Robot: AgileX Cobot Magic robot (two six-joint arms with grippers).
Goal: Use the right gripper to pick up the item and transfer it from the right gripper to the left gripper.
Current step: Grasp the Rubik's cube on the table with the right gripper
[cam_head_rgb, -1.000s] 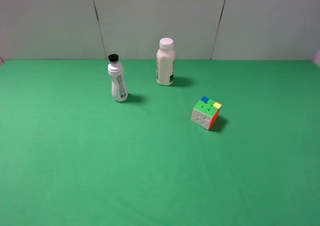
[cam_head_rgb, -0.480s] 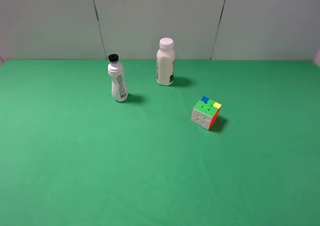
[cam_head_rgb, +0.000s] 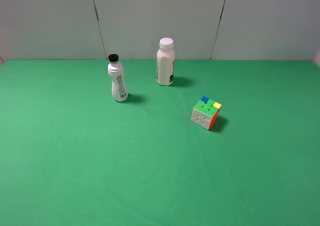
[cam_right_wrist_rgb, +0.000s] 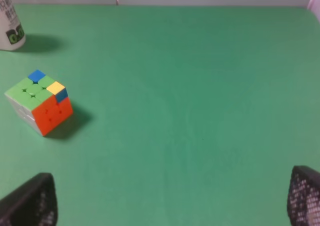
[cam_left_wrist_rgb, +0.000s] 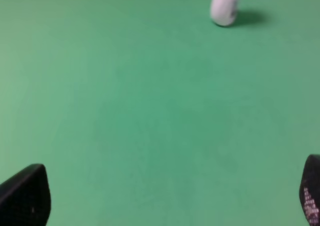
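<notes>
The puzzle cube (cam_head_rgb: 206,113) sits on the green table right of centre, green face up with a blue and a yellow corner, white and orange-red sides. It also shows in the right wrist view (cam_right_wrist_rgb: 40,102), well away from the right gripper (cam_right_wrist_rgb: 170,201), whose two black fingertips stand wide apart and hold nothing. The left gripper (cam_left_wrist_rgb: 160,196) is open and empty over bare cloth; its fingertips show at the frame corners. Neither arm shows in the exterior high view.
A white bottle with a black cap (cam_head_rgb: 117,80) stands left of centre; its base shows in the left wrist view (cam_left_wrist_rgb: 223,6). A wider white bottle with a white cap (cam_head_rgb: 165,62) stands at the back centre, also in the right wrist view (cam_right_wrist_rgb: 10,28). A grey wall closes the table's far edge.
</notes>
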